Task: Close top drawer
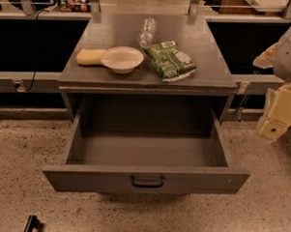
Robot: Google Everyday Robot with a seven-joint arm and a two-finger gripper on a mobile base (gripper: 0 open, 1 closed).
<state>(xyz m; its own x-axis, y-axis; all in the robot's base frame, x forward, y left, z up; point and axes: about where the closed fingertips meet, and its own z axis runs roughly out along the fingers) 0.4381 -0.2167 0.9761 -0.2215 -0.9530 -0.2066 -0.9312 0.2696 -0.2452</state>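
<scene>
In the camera view, I am looking down on the drawer (85, 176), which is standing pulled well out from under the bench (205, 67). Its grey front panel is facing me low in the picture, with the black handle (147, 181) sitting at the panel's centre. The drawer's inner walls and grey bottom are showing in full, and its back is lying in shadow beneath the bench top.

I am holding my hand (276, 116) at the right edge of the picture, above the floor (18, 151), off to the right of the drawer's right wall and apart from it. It is touching nothing that I can see. It is spread open, though it is partly cut off by the edge.

On the bench, a white bowl (122, 59) is sitting near the front, with a yellow sponge (90, 56) lying against its left side. A green bag (170, 60) is lying just to the right of the bowl, and a clear bottle (147, 33) is lying on its side behind them, its lower end close to the bag.
</scene>
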